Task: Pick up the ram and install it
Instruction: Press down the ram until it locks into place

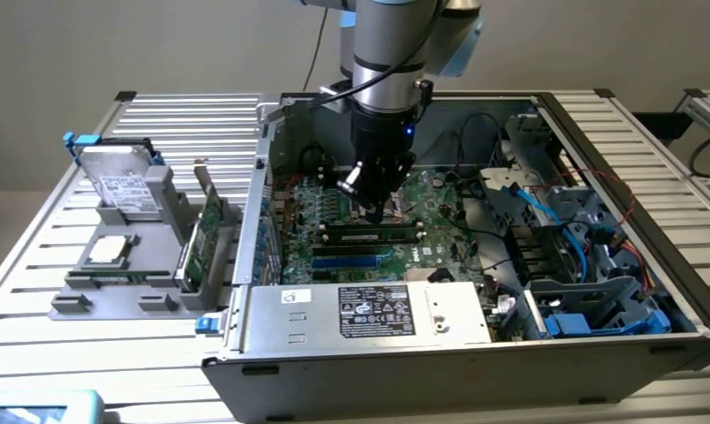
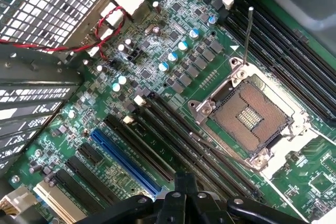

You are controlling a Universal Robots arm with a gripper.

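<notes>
Ram (image 1: 372, 236) sits slotted inside open computer case (image 1: 449, 353), shut gripper (image 1: 373, 210) above.

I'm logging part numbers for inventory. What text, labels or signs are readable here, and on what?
None can be read.
Power supply label: print and marks too small.
Hard drive label: blurred.
White sticker on the power supply: illegible.
Motherboard: printing too fine.
</notes>
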